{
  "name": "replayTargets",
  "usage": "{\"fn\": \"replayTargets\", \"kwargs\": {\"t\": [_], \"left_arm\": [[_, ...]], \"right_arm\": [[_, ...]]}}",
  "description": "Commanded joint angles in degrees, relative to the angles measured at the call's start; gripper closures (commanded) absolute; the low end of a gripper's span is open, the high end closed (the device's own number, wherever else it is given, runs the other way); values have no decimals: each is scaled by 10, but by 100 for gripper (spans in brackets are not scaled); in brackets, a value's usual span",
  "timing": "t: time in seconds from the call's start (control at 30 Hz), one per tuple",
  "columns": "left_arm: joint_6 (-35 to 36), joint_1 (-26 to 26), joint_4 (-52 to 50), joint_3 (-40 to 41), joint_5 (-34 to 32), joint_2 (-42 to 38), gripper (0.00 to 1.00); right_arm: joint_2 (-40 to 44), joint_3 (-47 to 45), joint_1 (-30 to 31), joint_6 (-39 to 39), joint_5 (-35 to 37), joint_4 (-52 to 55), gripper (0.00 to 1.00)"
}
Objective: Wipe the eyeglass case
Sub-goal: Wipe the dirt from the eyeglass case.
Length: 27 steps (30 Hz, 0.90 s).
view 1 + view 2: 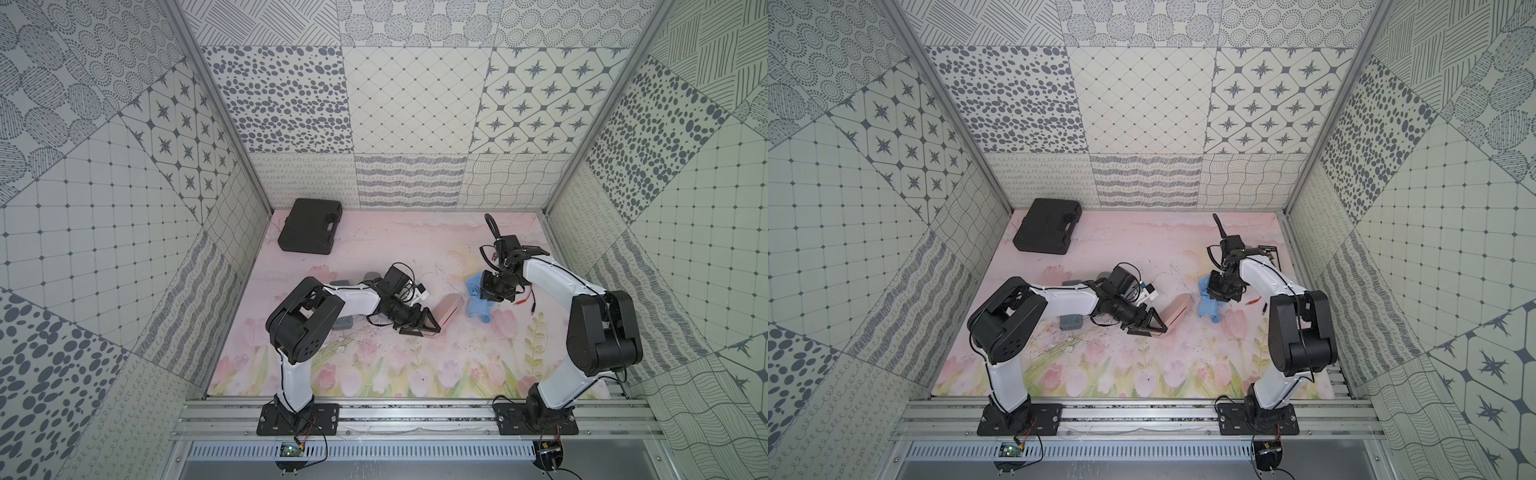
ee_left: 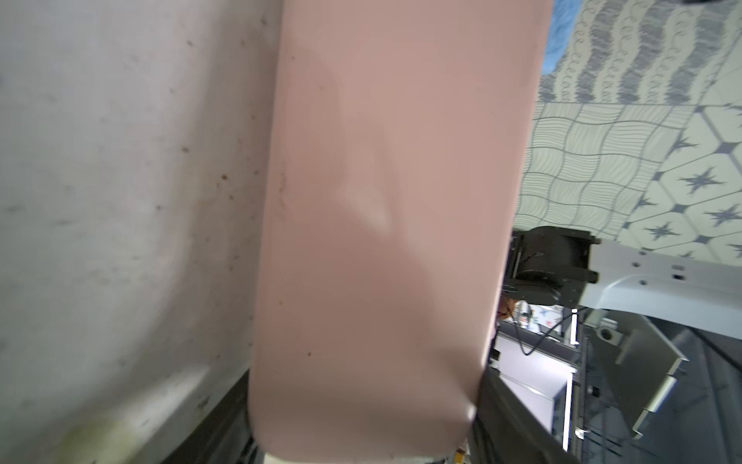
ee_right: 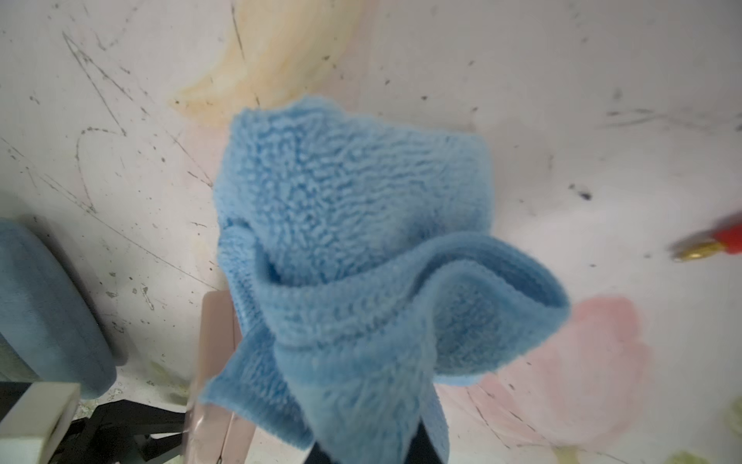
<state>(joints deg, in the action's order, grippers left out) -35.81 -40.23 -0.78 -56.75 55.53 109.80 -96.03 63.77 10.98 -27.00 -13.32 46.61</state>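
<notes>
Eyeglass case (image 2: pixel 381 221), end held by left gripper (image 1: pixel 433 326), points at cloth (image 3: pixel 353 261) right gripper (image 1: pixel 487 296) clamps.

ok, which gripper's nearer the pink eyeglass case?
Left. The left gripper grips the pink eyeglass case at its end; the right gripper, holding the blue terry cloth, is just beside it.

Both top views: high above the metal front rail (image 1: pixel 415 409), tilted down toward the patterned back wall (image 1: pixel 411 124), far off. Near-identical coverage of the whole pink floral table mat (image 1: pixel 415 249). Left wrist view: very close on the pink rectangular eyeglass case (image 2: pixel 381 221), looking along it toward the white-and-black right arm (image 2: pixel 650 277). Right wrist view: close above the blue fluffy cloth (image 3: pixel 353 261), facing the mat. Both wrist views show the case's edge.
</notes>
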Motion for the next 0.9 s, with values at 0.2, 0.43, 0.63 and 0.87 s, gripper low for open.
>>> {"fn": "replayTargets", "kwargs": {"t": [0.2,0.43,0.63,0.87], "left_arm": [[-128,20,142,0,124,42,100],[-104,26,95,-27,118,56,100],[-78,28,62,-33,113,59,100],[-50,28,33,-16,106,53,100]], "right_arm": [[17,-146,77,-108,-230,-324,100],[114,-211,185,-104,-294,-433,100],[198,-229,178,-121,-347,-468,100],[250,-213,67,-91,-425,-425,100]]}}
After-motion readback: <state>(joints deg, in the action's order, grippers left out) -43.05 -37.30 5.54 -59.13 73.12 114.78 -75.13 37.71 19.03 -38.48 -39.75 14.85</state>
